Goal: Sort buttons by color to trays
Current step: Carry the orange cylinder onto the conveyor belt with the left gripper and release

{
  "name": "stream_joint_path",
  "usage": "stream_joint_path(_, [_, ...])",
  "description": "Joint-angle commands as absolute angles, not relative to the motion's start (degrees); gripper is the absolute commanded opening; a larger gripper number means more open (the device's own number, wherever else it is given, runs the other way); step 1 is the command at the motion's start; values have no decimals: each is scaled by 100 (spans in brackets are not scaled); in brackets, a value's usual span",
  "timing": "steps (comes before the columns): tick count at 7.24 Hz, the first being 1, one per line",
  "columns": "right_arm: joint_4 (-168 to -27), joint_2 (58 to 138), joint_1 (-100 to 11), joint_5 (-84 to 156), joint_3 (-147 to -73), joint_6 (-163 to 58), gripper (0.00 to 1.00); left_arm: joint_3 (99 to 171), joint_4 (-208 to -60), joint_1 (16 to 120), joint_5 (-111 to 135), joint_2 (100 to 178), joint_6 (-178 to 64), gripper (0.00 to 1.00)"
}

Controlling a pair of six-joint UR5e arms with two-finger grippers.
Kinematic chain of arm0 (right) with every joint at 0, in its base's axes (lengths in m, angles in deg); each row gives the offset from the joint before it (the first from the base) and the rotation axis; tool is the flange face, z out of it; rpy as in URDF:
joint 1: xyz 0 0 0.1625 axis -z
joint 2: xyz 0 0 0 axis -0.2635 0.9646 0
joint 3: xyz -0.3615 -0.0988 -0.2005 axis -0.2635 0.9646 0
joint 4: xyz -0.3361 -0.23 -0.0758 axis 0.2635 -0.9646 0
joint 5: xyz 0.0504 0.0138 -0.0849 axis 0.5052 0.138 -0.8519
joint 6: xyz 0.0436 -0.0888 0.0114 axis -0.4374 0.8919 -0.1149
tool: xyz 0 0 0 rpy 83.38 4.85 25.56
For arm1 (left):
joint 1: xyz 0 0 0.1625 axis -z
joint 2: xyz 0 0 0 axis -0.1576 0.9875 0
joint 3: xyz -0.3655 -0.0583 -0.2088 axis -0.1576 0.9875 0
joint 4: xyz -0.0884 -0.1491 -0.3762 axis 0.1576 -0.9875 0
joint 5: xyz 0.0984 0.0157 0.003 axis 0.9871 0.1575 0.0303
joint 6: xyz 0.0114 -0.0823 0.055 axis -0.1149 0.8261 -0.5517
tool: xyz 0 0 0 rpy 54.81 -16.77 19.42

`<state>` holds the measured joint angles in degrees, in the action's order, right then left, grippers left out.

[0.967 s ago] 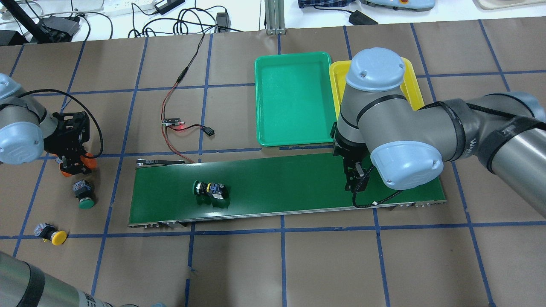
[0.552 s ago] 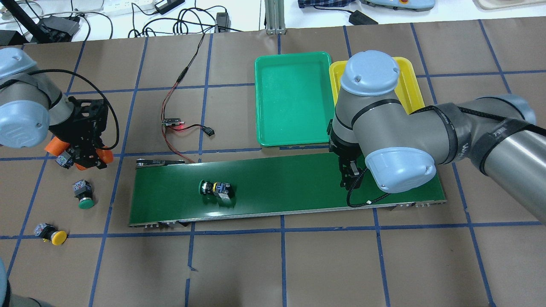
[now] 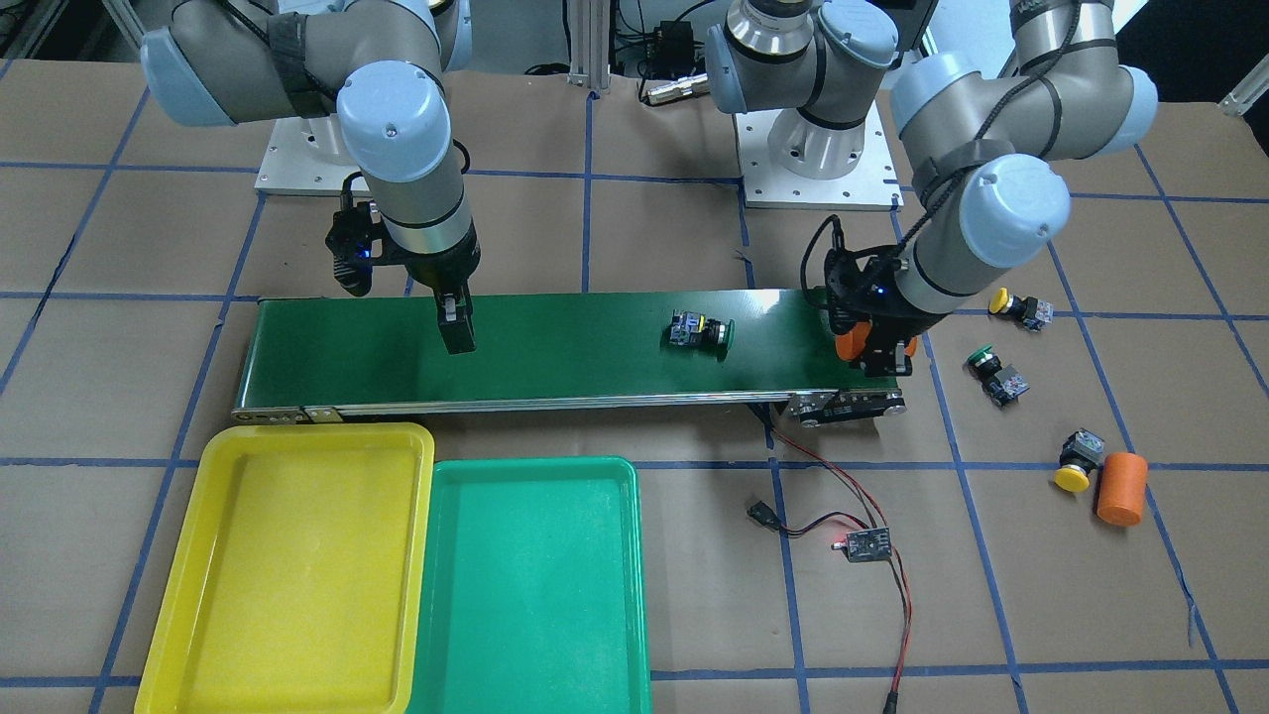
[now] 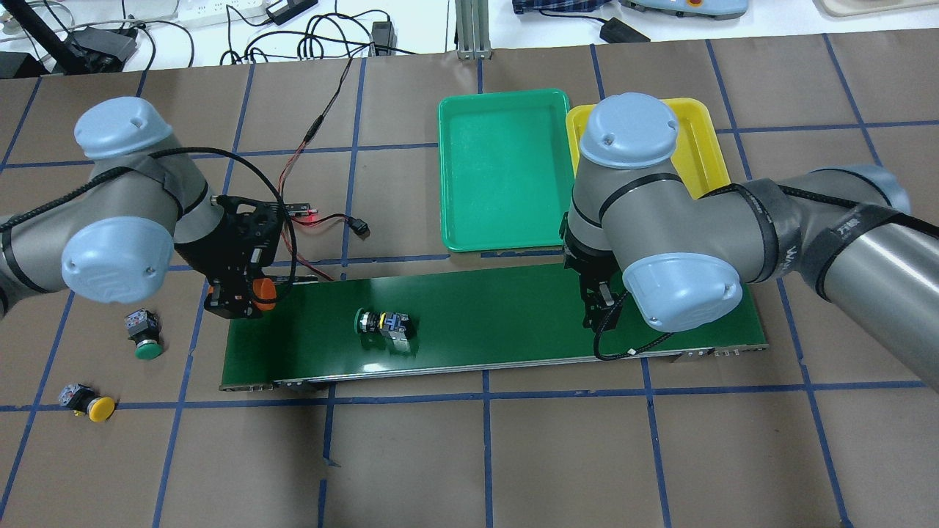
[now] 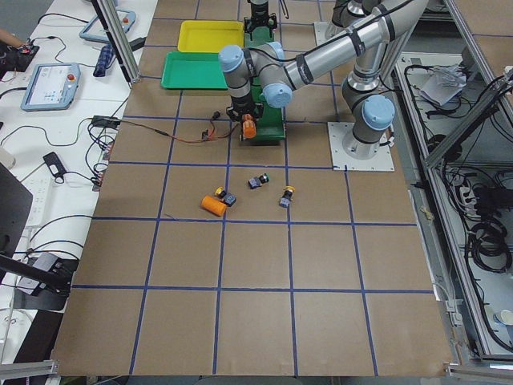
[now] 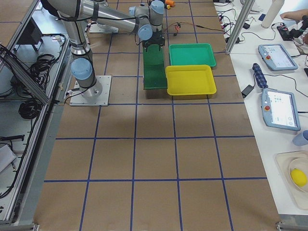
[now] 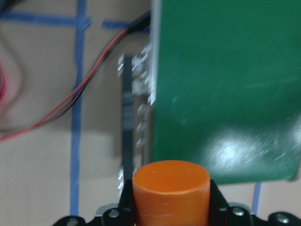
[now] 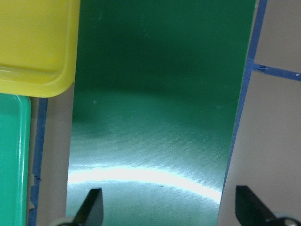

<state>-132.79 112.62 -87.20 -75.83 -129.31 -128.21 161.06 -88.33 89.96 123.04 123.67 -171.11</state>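
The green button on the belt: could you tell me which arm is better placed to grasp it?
Right, probably: the right end effector hangs open and empty over the belt; the left end effector is shut on an orange cylinder.

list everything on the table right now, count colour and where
conveyor belt: one, dark green, mid-table
trays: two, yellow tray and green tray, side by side beside the belt
green buttons: two; one lying on the belt, one on the table
yellow buttons: two; both on the table, one alone, one beside the loose cylinder
orange cylinders: two; one loose on the table, one in the left claw
circuit board: one, red-lit, wired, on the table by the belt
left claw: shut on an orange cylinder, at the belt's left end
right claw: open, over the belt's right end
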Motion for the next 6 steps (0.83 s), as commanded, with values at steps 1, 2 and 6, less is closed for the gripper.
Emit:
stream_joint_path(1, [-13241, 11138, -8729, -7574, -12933, -12830, 100, 16694, -8416, 9456, 12148, 12111, -16531, 0])
stream_joint_path(2, [-13241, 11138, -8729, -7566, -12933, -12830, 100, 16722, -8397, 9702, 12139, 12058, -16458, 0])
stream_joint_path(6, [-13355, 11077, -9026, -7504, -13134, -13049, 100, 16705, -8379, 9740, 12210, 11943, -16404, 100])
